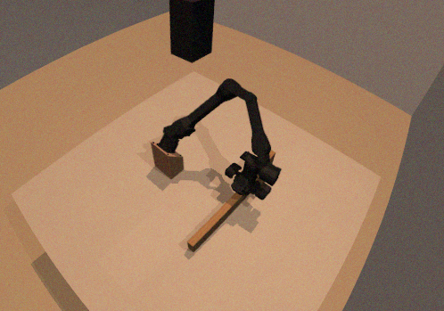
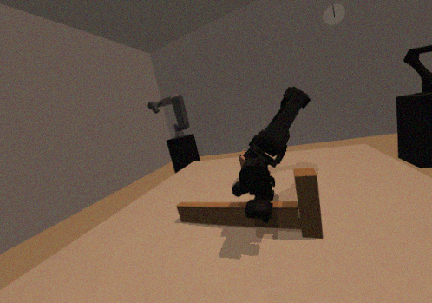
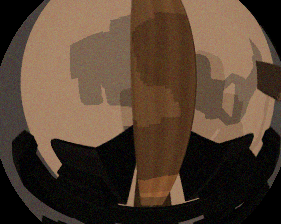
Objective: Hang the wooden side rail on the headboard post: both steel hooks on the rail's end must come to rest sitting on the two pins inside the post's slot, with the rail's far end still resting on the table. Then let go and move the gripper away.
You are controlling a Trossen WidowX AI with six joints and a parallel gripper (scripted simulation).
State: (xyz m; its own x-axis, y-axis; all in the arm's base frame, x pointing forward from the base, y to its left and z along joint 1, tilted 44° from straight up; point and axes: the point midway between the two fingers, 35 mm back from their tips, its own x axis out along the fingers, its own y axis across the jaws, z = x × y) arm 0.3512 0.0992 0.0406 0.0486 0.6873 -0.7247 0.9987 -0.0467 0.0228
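The wooden side rail [image 1: 214,222] [image 2: 208,214] [image 3: 163,65] lies low along the table, nearly level, its far end at or very near the table top. The upright headboard post [image 1: 273,155] [image 2: 310,206] stands at its other end, mostly behind the arm in the top view. In the exterior view the rail's end meets the post's side with little or no visible gap. The hooks, the slot and the pins are hidden, so I cannot tell whether the hooks sit on the pins. My gripper [image 2: 259,216] [image 3: 155,126] is shut on the rail, nearer the post than the far end.
The arm's brown mounting block [image 1: 168,162] [image 3: 271,80] stands to one side of the rail, and the arm arches up from it. A black pedestal [image 1: 192,27] [image 2: 415,128] with another arm stands behind the table's pale area. Another black pedestal [image 2: 183,152] stands at the back left.
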